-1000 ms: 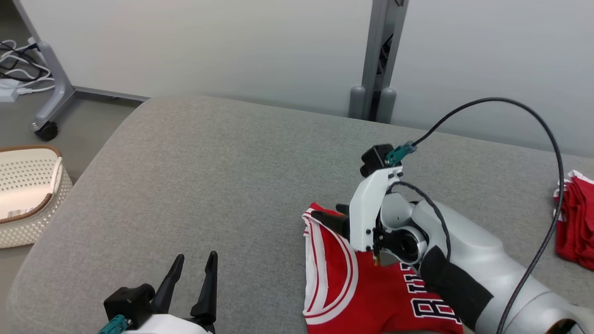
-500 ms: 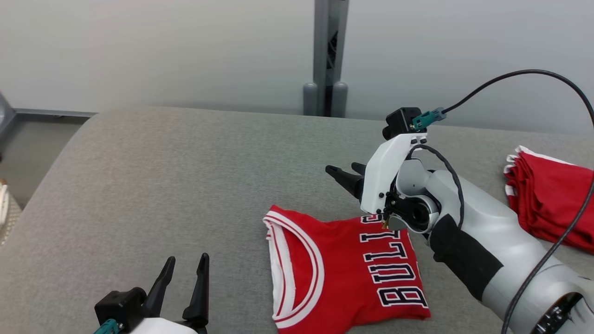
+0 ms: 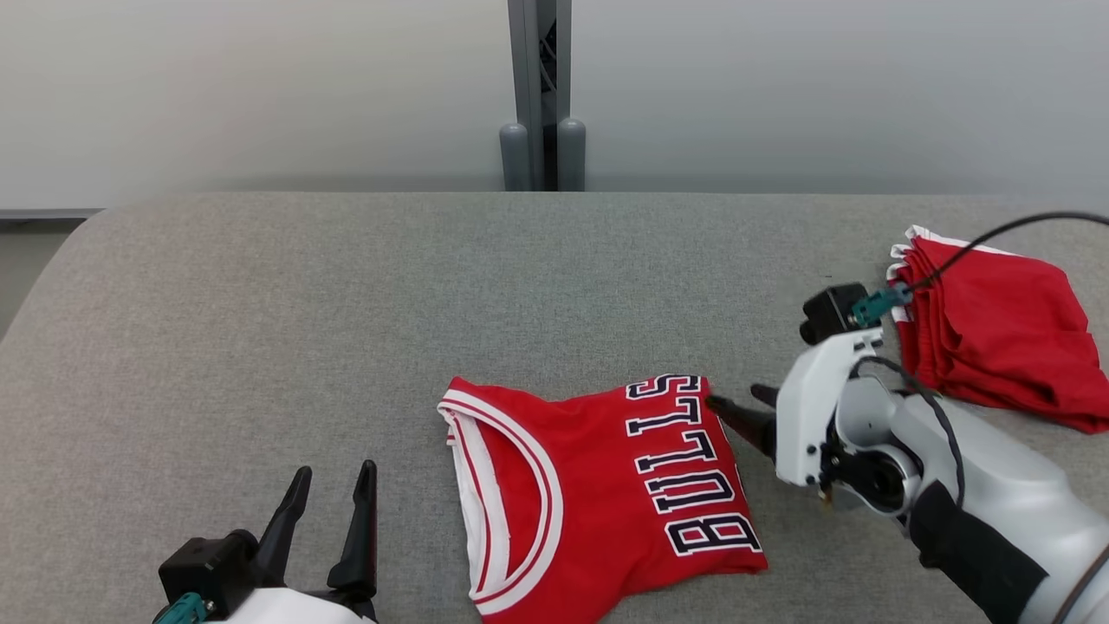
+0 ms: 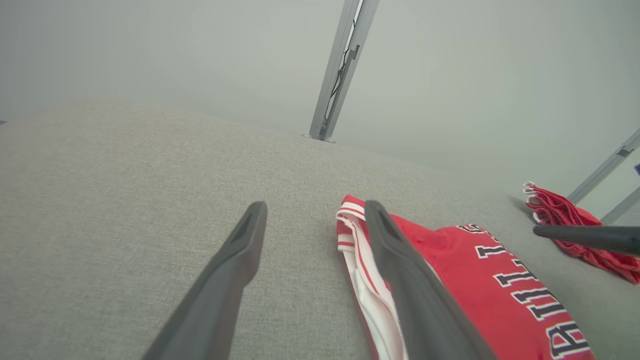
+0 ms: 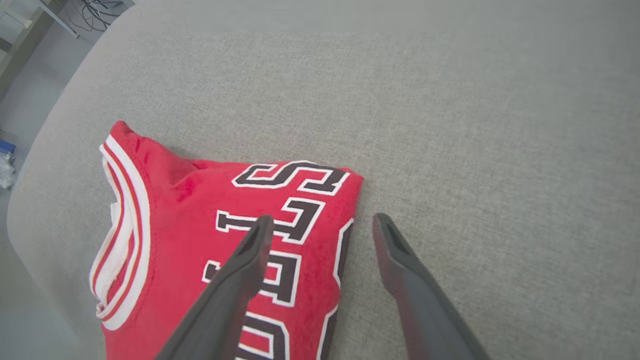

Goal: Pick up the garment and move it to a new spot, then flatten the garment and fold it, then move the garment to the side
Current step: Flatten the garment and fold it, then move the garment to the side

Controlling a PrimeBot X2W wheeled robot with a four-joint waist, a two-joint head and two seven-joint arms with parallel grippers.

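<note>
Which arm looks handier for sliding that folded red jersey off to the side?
Right, probably: the right tool is open at the lettered edge of the jersey, while the left tool sits well apart from it.

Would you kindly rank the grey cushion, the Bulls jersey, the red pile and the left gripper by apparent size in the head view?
Largest to smallest:
grey cushion
Bulls jersey
red pile
left gripper
The gripper sits nearest the camera, so it looks bigger than it is.
</note>
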